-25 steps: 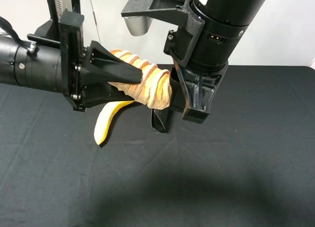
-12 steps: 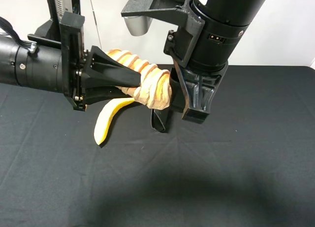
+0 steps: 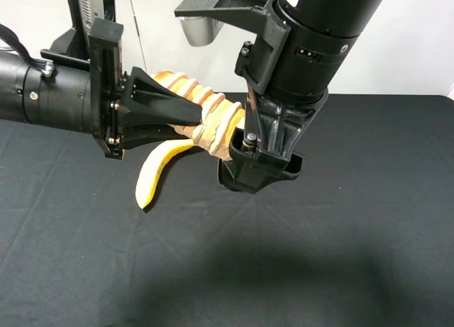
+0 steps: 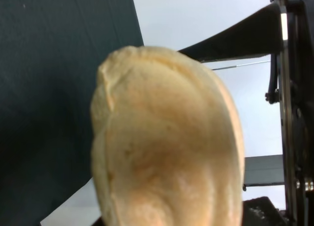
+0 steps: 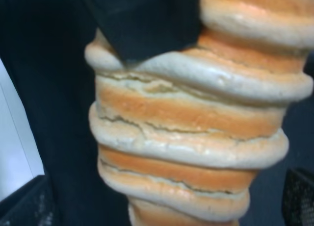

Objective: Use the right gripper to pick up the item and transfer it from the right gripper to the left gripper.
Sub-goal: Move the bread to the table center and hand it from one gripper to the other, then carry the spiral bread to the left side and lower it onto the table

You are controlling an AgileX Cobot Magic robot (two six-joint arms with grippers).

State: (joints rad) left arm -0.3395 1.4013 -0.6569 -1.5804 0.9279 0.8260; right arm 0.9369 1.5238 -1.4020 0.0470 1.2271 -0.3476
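The item, a tan-and-cream ridged loaf (image 3: pixel 213 118), is held in the air above the black table. My left gripper (image 3: pixel 188 123) comes in from the left and is shut on it, one wedge finger above and one below. My right gripper (image 3: pixel 259 167) hangs at the loaf's right end with its jaws apart, not clamping it. The loaf's rounded end fills the left wrist view (image 4: pixel 167 138). The right wrist view shows the loaf's ridges (image 5: pixel 191 113) close up, with a left finger (image 5: pixel 147 20) lying over it.
A yellow banana (image 3: pixel 152 174) lies on the black tablecloth (image 3: pixel 355 235) below the left gripper. The black case is hidden behind the right gripper. A white wall stands behind the table.
My right gripper has tilted and swung its fingers off the loaf's end, toward the camera. The left gripper stays clamped on the loaf, which has shifted slightly left.
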